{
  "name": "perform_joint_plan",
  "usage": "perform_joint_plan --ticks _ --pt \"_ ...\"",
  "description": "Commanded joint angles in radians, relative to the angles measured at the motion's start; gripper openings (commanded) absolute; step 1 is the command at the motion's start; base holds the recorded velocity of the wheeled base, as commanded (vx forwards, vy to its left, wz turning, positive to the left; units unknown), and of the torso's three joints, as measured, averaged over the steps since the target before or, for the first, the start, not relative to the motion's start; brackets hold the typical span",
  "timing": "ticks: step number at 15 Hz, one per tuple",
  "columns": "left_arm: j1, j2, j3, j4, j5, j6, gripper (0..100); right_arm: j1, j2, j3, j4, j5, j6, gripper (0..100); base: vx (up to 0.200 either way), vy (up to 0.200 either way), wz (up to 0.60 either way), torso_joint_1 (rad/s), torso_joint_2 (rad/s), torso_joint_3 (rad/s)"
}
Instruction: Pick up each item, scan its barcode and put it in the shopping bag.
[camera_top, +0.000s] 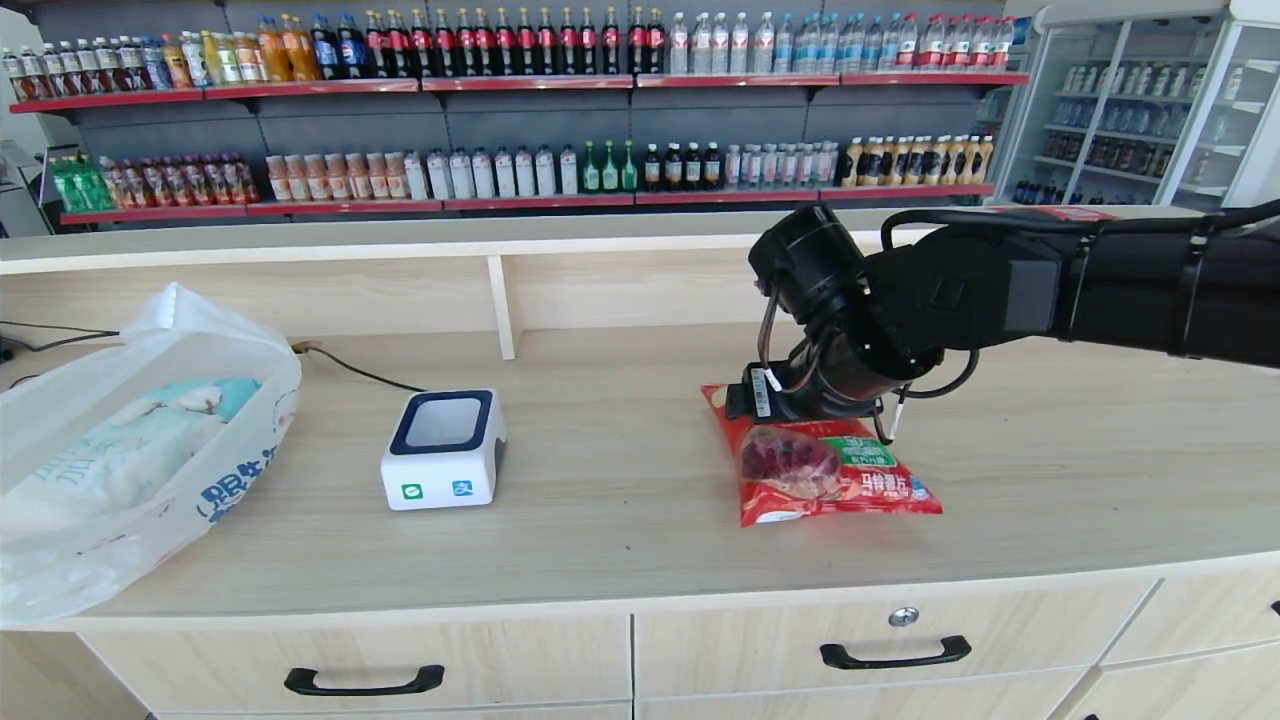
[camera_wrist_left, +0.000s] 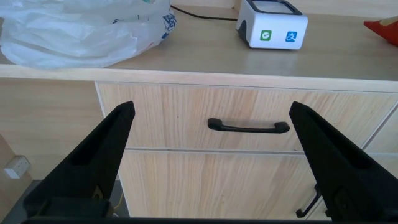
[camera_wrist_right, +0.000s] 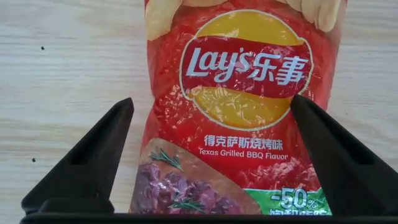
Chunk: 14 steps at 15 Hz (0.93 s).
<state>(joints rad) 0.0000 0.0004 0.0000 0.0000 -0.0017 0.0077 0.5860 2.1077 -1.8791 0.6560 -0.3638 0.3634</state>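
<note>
A red bag of chips (camera_top: 835, 470) lies flat on the wooden counter (camera_top: 620, 500), right of the middle. My right gripper (camera_top: 805, 412) hangs over its far end, pointing down. In the right wrist view the right gripper (camera_wrist_right: 211, 102) is open, its fingers (camera_wrist_right: 93, 168) on either side of the chips bag (camera_wrist_right: 242, 112). The white barcode scanner (camera_top: 443, 450) stands mid-counter. At the left edge lies a white plastic shopping bag (camera_top: 130, 440) with a pale packet inside. My left gripper (camera_wrist_left: 211, 106) is open just above counter height, facing a drawer front, holding nothing.
A black cable (camera_top: 350, 372) runs from the scanner (camera_wrist_left: 273, 22) toward the shopping bag (camera_wrist_left: 81, 31). A raised wooden ledge (camera_top: 500, 290) borders the counter's far side, with drink shelves behind. Drawers with black handles (camera_wrist_left: 249, 127) sit under the counter.
</note>
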Motion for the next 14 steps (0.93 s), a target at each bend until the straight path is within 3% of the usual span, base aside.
perform_joint_plan --ticks 1,11,14 --pt "0.0 0.0 0.0 0.0 0.0 0.0 100 0.0 0.002 -0.012 0.004 0.0 -0.001 100 0.0 0.0 0.0 0.0 0.0 0.0" --pt "0.0 0.0 0.0 0.0 0.0 0.0 100 -0.025 -0.018 0.032 0.019 -0.014 0.005 100 0.0 0.0 0.0 0.0 0.0 0.0" --pt "0.0 0.0 0.0 0.0 0.0 0.0 100 -0.025 -0.002 -0.02 0.021 -0.02 -0.003 100 0.0 0.0 0.0 0.0 0.0 0.0"
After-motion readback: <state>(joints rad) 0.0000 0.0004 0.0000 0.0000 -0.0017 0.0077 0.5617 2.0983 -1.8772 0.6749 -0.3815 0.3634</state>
